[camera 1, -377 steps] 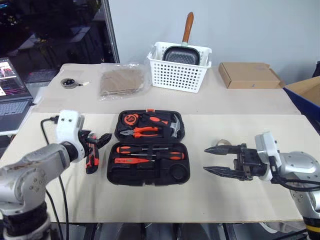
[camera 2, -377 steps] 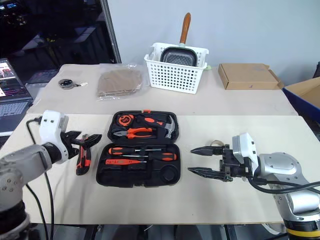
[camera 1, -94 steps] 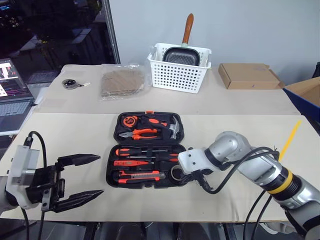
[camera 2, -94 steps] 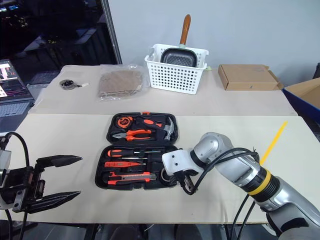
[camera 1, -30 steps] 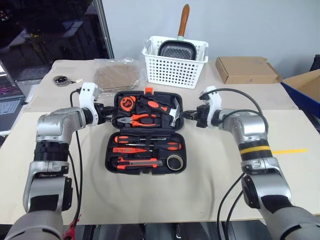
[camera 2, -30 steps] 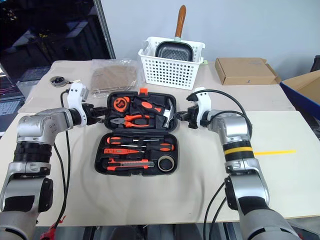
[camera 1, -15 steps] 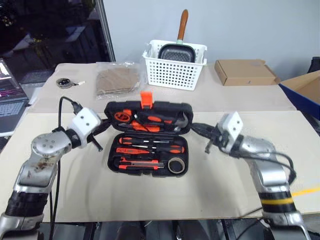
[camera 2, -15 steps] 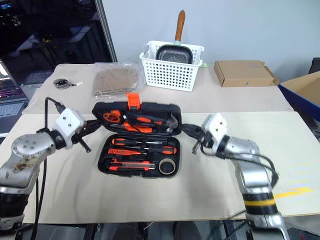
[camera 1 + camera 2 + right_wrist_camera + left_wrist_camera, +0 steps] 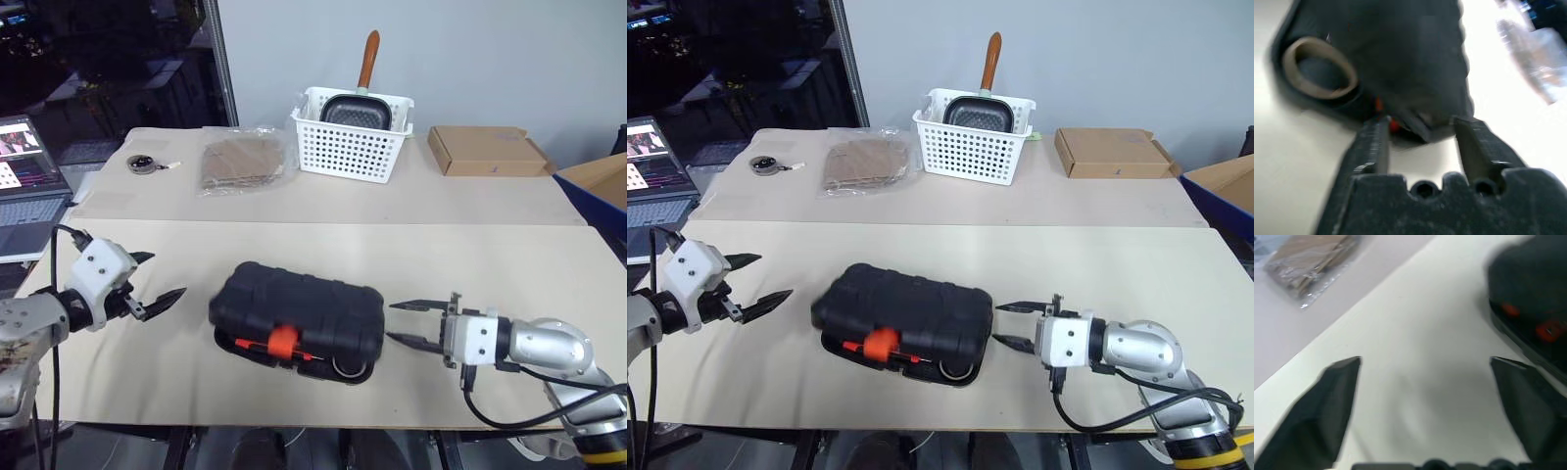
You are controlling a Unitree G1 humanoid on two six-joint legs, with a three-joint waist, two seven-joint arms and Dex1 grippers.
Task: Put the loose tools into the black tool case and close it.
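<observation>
On the board, one black tool case (image 9: pixel 297 308), apparently ajar.

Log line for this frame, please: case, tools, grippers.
black tool case: lid down, not flush, front gap | tape roll: inside, visible through gap | left gripper: open, empty | right gripper: open, empty, beside case

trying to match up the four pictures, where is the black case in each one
Left eye view: case, low centre on the table, lid down but not flush.
Right eye view: case, low centre, slightly further left.
Left wrist view: case beyond one finger.
Right wrist view: case just past the fingers.
Shared landmark: the orange latch on its near edge.
</observation>
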